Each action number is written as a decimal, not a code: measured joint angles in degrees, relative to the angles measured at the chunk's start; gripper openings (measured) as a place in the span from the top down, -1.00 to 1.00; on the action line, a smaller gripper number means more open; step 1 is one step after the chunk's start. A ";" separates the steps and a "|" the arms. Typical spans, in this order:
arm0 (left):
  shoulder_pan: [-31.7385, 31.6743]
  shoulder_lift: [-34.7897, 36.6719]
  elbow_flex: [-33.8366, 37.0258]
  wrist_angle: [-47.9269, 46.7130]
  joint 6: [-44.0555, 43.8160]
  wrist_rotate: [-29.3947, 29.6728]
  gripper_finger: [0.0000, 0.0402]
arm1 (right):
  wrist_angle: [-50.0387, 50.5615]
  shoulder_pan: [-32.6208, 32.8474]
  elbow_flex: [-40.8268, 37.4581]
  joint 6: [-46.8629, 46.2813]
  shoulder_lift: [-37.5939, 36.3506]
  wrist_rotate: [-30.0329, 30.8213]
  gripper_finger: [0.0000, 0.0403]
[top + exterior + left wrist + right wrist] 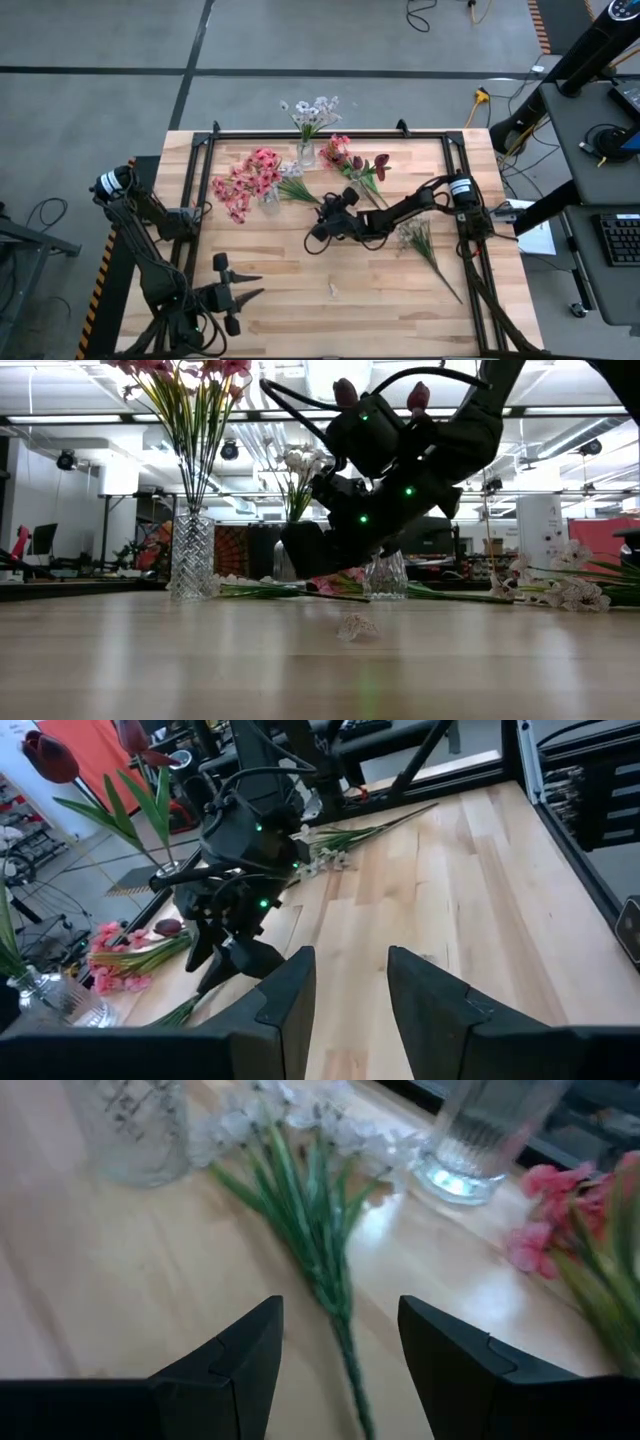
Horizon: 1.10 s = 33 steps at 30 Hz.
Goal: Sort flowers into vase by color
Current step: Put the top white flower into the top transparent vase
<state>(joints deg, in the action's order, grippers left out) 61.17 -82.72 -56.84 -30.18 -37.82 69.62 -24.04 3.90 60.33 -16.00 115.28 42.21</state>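
Note:
A white-lilac flower stem lies flat on the table, blossoms toward the far edge, stalk end toward my right gripper. My right gripper hovers open just above it, fingers on either side of the stalk end without touching it; it also shows in the high view. Three glass vases stand upright: one with pink flowers, one with white flowers, one with dark red blooms. A pink stem and a second white stem lie on the table. My left gripper waits mostly closed near the front left.
A small loose blossom lies on the bare wood near the middle front. A black frame rail runs along the table's far edge. The second white stem's stalk stretches toward the front right.

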 joint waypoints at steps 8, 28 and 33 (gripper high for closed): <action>-0.20 0.00 0.00 -0.92 0.00 0.40 0.45 | 0.16 -0.30 -1.15 -0.72 0.00 -2.70 0.05; -0.66 0.00 0.00 -1.30 -0.11 0.44 0.45 | -0.26 -1.63 -1.62 0.54 0.04 -4.24 0.05; -0.66 0.00 0.00 -1.30 -0.11 0.44 0.45 | 1.54 -1.63 -2.83 -1.40 0.09 -4.19 0.05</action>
<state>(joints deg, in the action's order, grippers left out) 60.51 -82.72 -56.84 -31.48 -37.93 70.06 -22.50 2.26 57.50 -17.40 115.37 38.02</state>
